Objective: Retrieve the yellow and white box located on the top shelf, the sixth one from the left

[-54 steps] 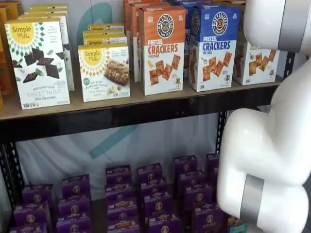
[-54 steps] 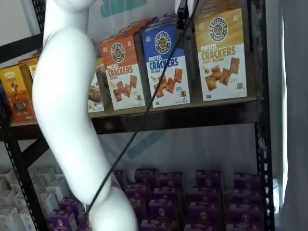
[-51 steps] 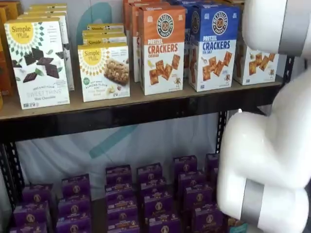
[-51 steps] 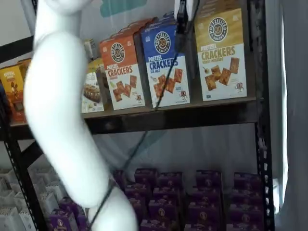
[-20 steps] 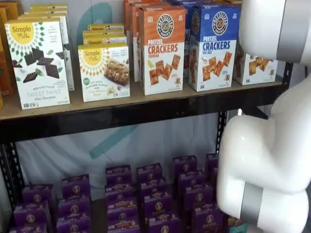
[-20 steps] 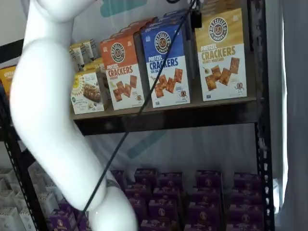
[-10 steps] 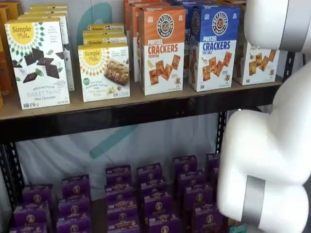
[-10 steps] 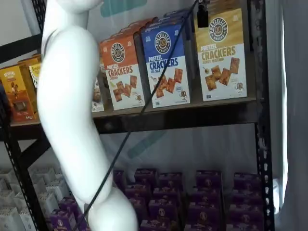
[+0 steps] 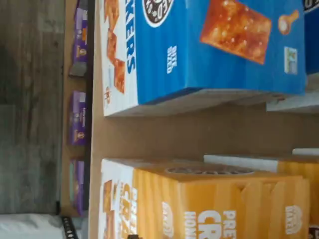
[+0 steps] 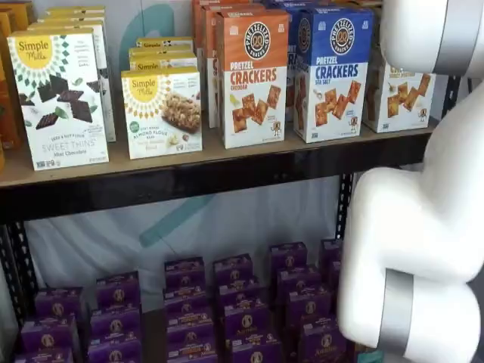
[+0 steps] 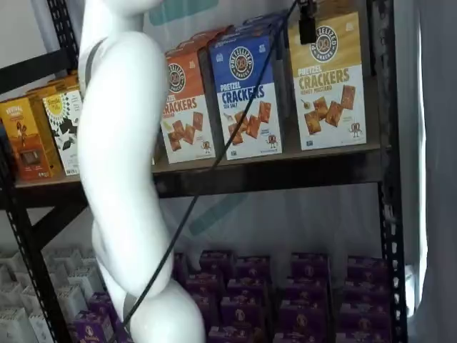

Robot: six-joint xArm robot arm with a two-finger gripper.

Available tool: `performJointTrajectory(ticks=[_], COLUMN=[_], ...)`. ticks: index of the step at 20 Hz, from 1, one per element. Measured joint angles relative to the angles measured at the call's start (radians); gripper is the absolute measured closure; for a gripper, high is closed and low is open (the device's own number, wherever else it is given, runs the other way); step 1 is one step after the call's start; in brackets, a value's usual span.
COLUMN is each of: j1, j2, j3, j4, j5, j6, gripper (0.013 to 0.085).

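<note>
- Since a moment ago the tool (image 11: pixel 307 25) has slid right along the cartons' tops and now hangs at the upper left corner of the yellow box (image 11: pixel 328 82); the white arm (image 11: pixel 125 171) has swung too and now covers the cartons left of the orange one.
- Nearest the cameras, the arm fills one side of each shelf view, with a black cable (image 11: pixel 214 157) running up to the tool.
- Only one dark finger shows at the top edge, so I cannot tell whether the tool is open or closed; nothing seems held.
- Step in hand, as I judge it: lining up over the yellow box. The next move calls for centring on its top, then descending so the fingers straddle it without nudging the blue box (image 11: pixel 246 96).
- Front row of cracker cartons on the top shelf (image 11: pixel 285 175): one orange box (image 10: pixel 253 79), one blue, one yellow, each with more behind.
- The yellow box stands upright at the shelf's right end, beside the blue one with a bare gap between in the wrist view (image 9: pixel 209 199).
- Below, many purple boxes (image 10: pixel 227 302), too crowded to count.
</note>
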Motion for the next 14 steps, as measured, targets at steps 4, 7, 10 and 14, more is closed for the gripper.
performJointTrajectory(ticks=[4,7,10,14], j1=[0.019,0.026,0.033,0.046], j2=[0.048,0.067,0.084,0.09], j3=[-0.072,-0.1,-0.128,-0.139], j4=[-0.058,-0.083,-0.107,-0.141], j5=[0.078,0.112,0.143,0.165], j6=[0.012,0.015,0.016,0.018], gripper=[0.013,0.013,0.013,0.013])
